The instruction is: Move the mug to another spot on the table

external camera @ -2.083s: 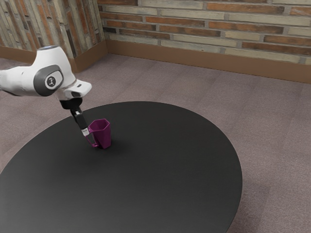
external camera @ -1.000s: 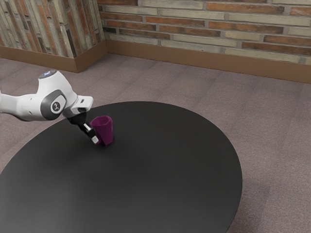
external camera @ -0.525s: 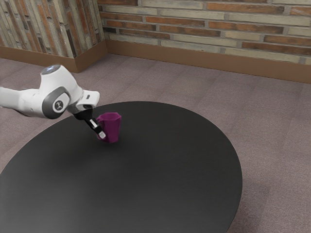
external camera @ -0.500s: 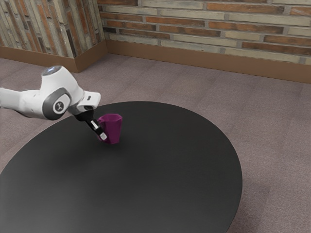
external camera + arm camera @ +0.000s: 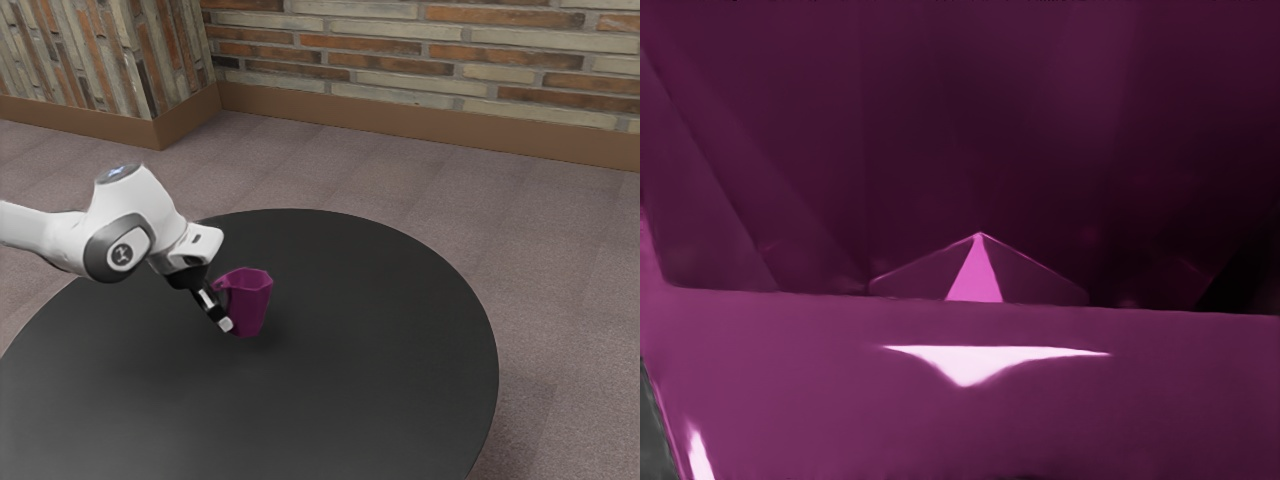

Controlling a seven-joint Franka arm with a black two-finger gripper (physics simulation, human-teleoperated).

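A faceted purple mug [image 5: 247, 300] stands slightly tilted on the round black table [image 5: 380, 370], left of its middle in the exterior view. My gripper [image 5: 219, 313] holds the mug by the side facing the exterior view's left, the black fingers shut on its handle. The white arm reaches in low from the exterior view's left. In the wrist view the mug [image 5: 970, 200] is pressed close under my hand, its purple facets and a bright glint showing.
The black table stretches wide toward the exterior view's right and front. Pinkish-grey carpet surrounds it, with brick walls and a wooden skirting [image 5: 420, 120] at the back.
My gripper has carried the mug from the table's back left toward the front and the exterior view's right. The arm has swung lower along with it.
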